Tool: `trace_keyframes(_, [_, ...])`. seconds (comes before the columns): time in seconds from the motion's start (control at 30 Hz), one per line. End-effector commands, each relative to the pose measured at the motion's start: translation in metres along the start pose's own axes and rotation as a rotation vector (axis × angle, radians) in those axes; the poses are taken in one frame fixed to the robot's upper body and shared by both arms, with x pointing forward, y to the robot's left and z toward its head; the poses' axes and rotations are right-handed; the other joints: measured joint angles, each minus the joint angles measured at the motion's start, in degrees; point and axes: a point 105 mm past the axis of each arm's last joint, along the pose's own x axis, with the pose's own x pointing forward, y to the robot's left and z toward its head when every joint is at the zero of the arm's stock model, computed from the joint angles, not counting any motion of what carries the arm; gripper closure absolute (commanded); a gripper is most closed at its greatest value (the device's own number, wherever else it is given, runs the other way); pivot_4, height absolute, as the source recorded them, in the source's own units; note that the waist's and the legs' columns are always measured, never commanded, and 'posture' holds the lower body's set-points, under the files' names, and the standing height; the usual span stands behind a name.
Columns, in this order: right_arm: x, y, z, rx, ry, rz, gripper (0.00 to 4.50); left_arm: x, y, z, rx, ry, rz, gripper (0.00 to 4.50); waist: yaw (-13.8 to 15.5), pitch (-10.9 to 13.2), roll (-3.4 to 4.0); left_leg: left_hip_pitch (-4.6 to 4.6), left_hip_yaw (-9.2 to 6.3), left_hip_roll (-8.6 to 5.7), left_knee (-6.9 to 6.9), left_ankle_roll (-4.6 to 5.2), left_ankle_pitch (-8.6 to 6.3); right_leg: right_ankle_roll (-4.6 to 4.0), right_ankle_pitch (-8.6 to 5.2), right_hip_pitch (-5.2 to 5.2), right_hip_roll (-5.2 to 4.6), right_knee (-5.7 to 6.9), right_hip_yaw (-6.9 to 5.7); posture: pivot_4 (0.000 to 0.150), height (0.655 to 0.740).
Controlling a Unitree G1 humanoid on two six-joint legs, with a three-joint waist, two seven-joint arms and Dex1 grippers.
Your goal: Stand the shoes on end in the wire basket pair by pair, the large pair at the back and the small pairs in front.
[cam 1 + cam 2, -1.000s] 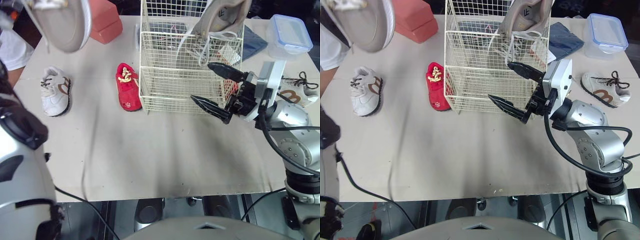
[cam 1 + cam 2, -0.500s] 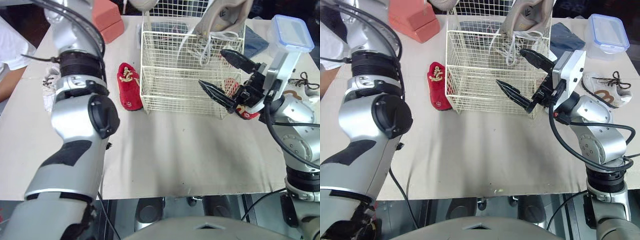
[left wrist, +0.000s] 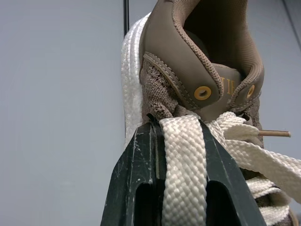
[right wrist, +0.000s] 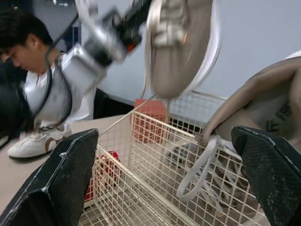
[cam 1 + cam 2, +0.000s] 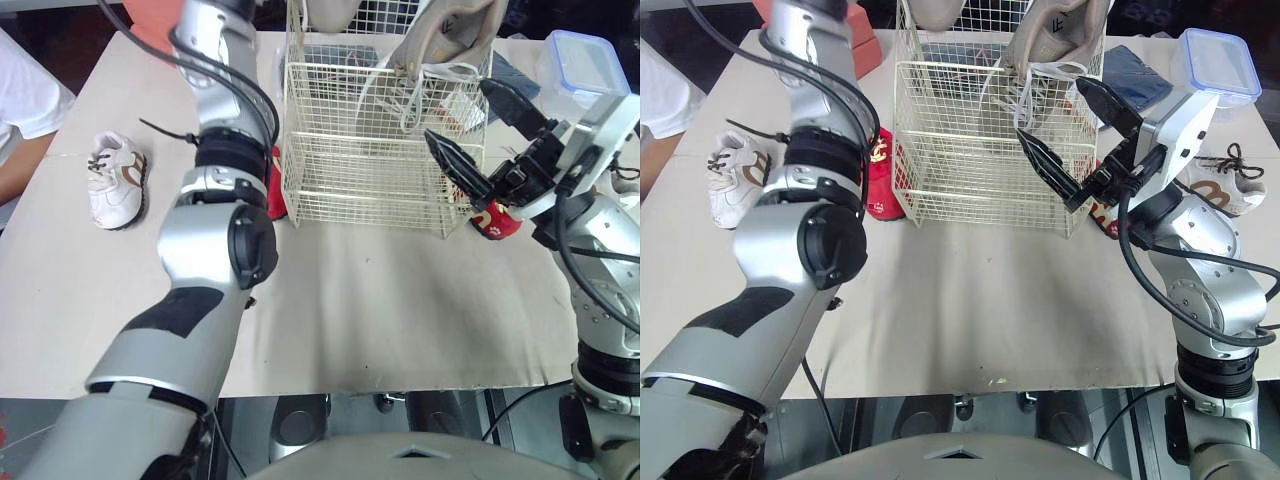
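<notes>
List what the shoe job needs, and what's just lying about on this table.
Job: wire basket; large tan shoe in it; second large tan shoe held by left gripper; left red small shoe; right red small shoe; left white-and-brown small shoe; right white-and-brown small shoe.
Lying about: lidded clear box; dark blue cloth; pink box.

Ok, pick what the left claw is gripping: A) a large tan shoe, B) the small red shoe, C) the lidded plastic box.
A: the left claw is shut on the white lace of a large tan shoe.
</notes>
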Motion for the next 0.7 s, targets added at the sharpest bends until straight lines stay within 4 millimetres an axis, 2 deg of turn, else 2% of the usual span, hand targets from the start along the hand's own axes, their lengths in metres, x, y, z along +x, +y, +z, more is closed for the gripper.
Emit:
trace_keyframes(0.03, [-0.002, 0.004, 0.012, -0.011, -0.054, -0.015, 0.00, 0.002, -0.010, 0.008, 0.060, -0.054, -0.018, 4.24, 0.0, 0.0, 0.00, 0.00, 0.00, 0.00, 0.00, 0.00, 0.00, 0.00, 0.00, 0.00, 0.00, 0.00, 0.00, 0.150, 0.6860])
trace_keyframes(0.27, [-0.002, 0.005, 0.011, -0.001, -0.061, -0.024, 0.00, -0.016, -0.018, -0.015, 0.078, 0.017, -0.046, 4.24, 0.0, 0.0, 0.01, 0.02, 0.00, 0.00, 0.00, 0.00, 0.00, 0.00, 0.00, 0.00, 0.00, 0.02, 0.00, 0.150, 0.6860])
trace_keyframes(0.57, [-0.006, 0.002, 0.010, -0.008, -0.061, -0.040, 0.00, -0.036, -0.016, -0.041, 0.043, 0.146, -0.048, 4.24, 0.0, 0.0, 0.04, 0.05, -0.01, 0.00, 0.01, 0.00, 0.00, 0.00, 0.00, 0.03, 0.00, 0.03, 0.00, 0.150, 0.6860])
trace_keyframes(0.67, [-0.007, 0.000, 0.010, -0.013, -0.061, -0.045, 0.00, -0.042, -0.012, -0.047, 0.033, 0.198, -0.047, 2.80, 0.0, -0.1, 0.04, 0.09, -0.01, 0.00, 0.05, 0.00, 0.00, 0.00, 0.00, 0.04, 0.00, 0.14, 0.01, 0.150, 0.6860])
trace_keyframes(0.7, [-0.007, 0.000, 0.010, -0.014, -0.061, -0.047, 0.00, -0.043, -0.010, -0.048, 0.029, 0.207, -0.042, 2.63, 0.0, -0.1, 0.05, 0.11, -0.01, 0.00, 0.07, 0.00, 0.00, 0.00, -0.01, 0.04, -0.01, 0.18, 0.02, 0.150, 0.6860])
